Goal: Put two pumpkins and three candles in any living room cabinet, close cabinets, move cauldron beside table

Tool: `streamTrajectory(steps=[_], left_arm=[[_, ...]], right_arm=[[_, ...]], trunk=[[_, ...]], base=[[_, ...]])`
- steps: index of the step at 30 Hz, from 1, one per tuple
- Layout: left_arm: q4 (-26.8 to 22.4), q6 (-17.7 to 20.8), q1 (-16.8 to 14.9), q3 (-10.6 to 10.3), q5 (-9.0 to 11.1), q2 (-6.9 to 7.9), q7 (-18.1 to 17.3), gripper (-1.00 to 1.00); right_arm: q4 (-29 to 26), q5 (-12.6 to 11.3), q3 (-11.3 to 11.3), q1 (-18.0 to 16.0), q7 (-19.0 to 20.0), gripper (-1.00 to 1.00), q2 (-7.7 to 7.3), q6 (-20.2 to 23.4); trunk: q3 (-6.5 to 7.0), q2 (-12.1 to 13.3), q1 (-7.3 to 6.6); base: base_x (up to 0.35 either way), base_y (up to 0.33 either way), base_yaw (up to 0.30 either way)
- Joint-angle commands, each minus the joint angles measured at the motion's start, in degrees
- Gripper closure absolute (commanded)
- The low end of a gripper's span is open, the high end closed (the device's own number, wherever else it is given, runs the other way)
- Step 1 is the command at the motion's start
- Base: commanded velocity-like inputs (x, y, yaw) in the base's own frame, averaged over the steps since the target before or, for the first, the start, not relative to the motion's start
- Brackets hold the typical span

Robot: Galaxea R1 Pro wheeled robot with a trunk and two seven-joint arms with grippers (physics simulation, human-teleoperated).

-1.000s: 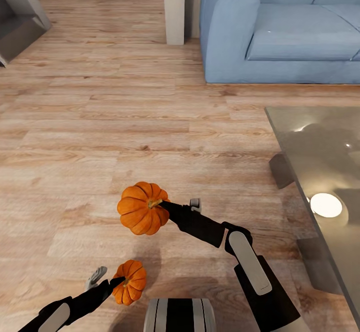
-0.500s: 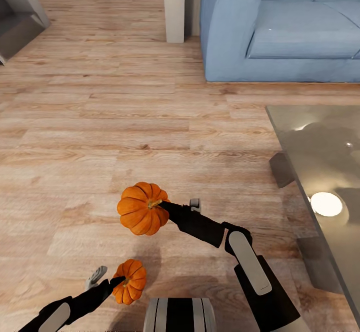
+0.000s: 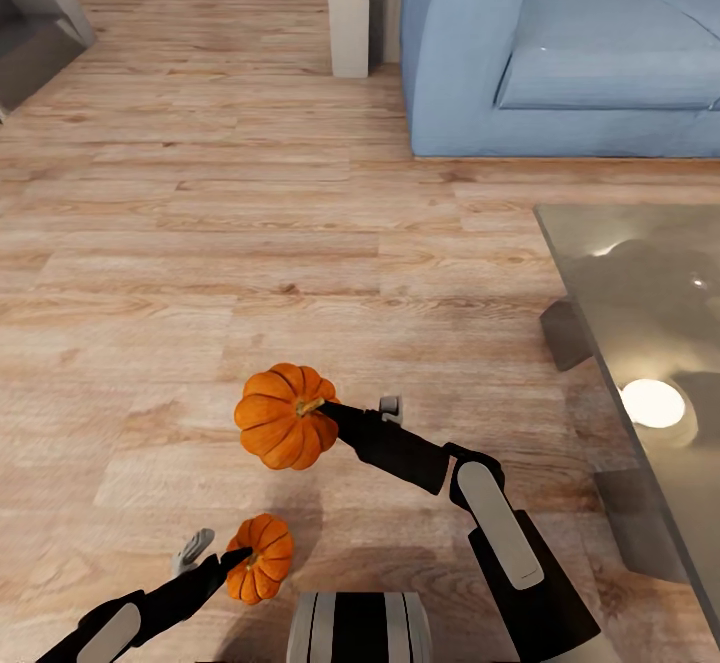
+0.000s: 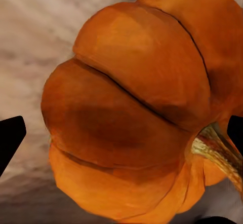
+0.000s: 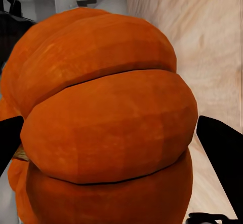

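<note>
Seemingly for carrying to a cabinet, each gripper, left [image 3: 232, 565] and right [image 3: 330, 413], grasps a pumpkin [image 3: 259, 559] [image 3: 286, 416] above the wooden floor [image 3: 200, 273].

Black, matte arms with pale grey oblong panels along the forearms. Slim black grippers: left gripper [image 3: 222, 565], right gripper [image 3: 325, 411], each beside a small light-grey bracket. Trunk [image 3: 360, 629] striped grey and black.
</note>
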Motion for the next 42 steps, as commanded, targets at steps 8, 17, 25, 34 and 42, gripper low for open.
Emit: streamTrajectory(steps=[8,17,25,34,42], left_arm=[[0.1,0.0,0.0,-0.5,-0.5,0.06,1.6,-1.00],[0.1,-0.8,0.0,-0.4,-0.5,0.06,1.6,1.00],[0.1,-1.2,0.0,-0.5,-0.5,0.06,1.6,1.00],[0.1,-1.2,0.0,-0.5,-0.5,0.08,1.6,1.00],[0.1,-1.2,0.0,-0.5,-0.5,0.06,1.6,1.00]], right_arm=[[0.0,-0.1,0.0,0.0,0.2,1.00,0.03,0.2],[0.0,-0.1,0.0,0.0,0.2,1.00,0.03,0.3],[0.0,-0.1,-0.1,0.0,0.2,1.00,0.03,0.3],[0.0,-0.1,0.0,0.0,0.2,1.00,0.03,0.3],[0.1,-0.1,0.0,0.0,0.2,1.00,0.03,0.2]], trunk=[[-0.49,0.0,0.05],[-0.49,0.0,0.05],[-0.49,0.0,0.05],[-0.49,0.0,0.05],[-0.49,0.0,0.05]], base=[[0.000,0.000,0.000],[0.000,0.000,0.000],[0.000,0.000,0.000],[0.000,0.000,0.000],[0.000,0.000,0.000]])
